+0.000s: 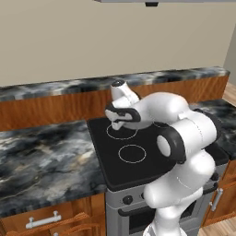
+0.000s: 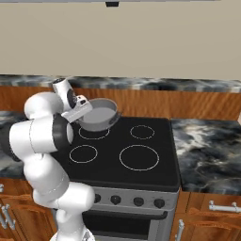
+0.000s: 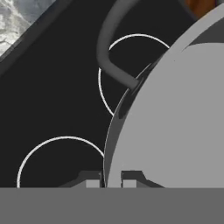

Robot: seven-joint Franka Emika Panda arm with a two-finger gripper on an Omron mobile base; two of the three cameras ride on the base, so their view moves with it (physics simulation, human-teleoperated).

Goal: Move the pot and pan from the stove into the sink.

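The gripper [image 3: 113,178] pinches the rim of the grey pot [image 2: 98,114], held tilted above the stove's [image 2: 155,179] burner ring at ten o'clock; that thin edge hold could let it swing and slip free

I count one pot [image 2: 98,114], grey with a pale inside. There is one stove [image 2: 141,169], and on its black glass I see four white burner rings [image 2: 139,157]. On its steel front, four black knobs [image 2: 137,202] are visible.
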